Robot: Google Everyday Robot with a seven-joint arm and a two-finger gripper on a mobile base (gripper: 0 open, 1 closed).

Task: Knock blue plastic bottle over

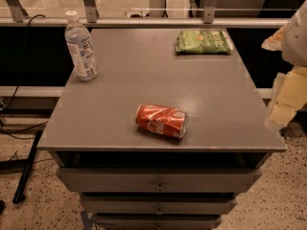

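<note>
The blue plastic bottle (80, 47) stands upright near the back left corner of the grey table top (144, 85). It is clear and bluish, with a white cap and a blue-and-white label. My gripper (284, 102) hangs at the right edge of the view, beside the table's right side and far from the bottle. It touches nothing on the table.
A crushed red soda can (161, 120) lies on its side near the table's front middle. A green snack bag (202, 41) lies at the back right. Drawers (158, 180) sit under the top. A railing and glass stand behind the table.
</note>
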